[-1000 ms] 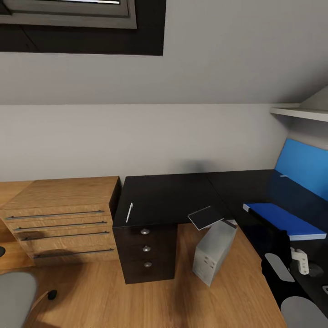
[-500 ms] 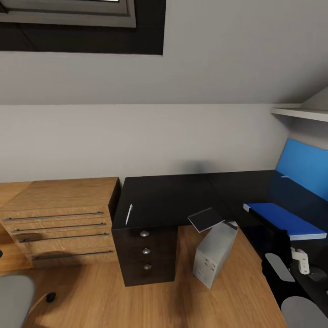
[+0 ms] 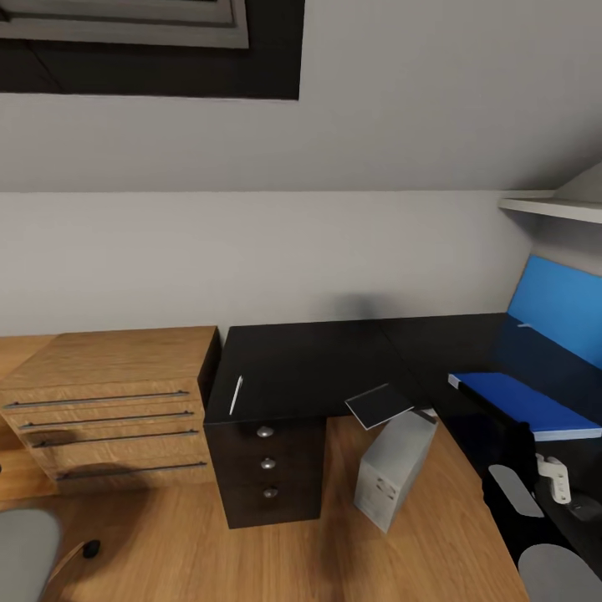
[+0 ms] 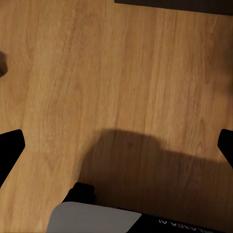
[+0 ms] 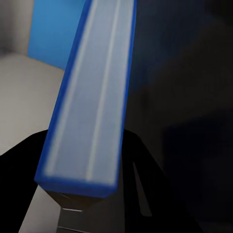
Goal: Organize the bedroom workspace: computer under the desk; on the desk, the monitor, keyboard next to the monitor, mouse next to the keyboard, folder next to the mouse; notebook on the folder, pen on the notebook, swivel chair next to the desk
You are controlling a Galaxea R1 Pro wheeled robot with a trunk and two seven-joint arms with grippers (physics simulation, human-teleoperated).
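Note:
My right gripper (image 5: pixel 92 187) is shut on a blue folder (image 3: pixel 520 402), which hangs just above the black desk (image 3: pixel 309 364); in the right wrist view its white page edge (image 5: pixel 92 97) runs between my dark fingers (image 5: pixel 22 170). A thin white pen (image 3: pixel 237 393) lies near the desk's left edge. A dark flat notebook-like thing (image 3: pixel 379 405) juts over the desk's front edge. The grey computer (image 3: pixel 393 468) stands tilted on the floor below it. The monitor's blue screen (image 3: pixel 556 305) is at the right. My left gripper (image 4: pixel 116 145) is open over the wooden floor (image 4: pixel 121 73).
A wooden chest of drawers (image 3: pixel 117 393) stands against the desk's left side. The grey seat of the swivel chair (image 3: pixel 23 543) shows at the lower left with one castor (image 3: pixel 90 548). A white shelf (image 3: pixel 552 206) hangs at the upper right.
The whole view has drifted a little, so the chest and chair sit slightly further left. The folder has stayed with my right arm.

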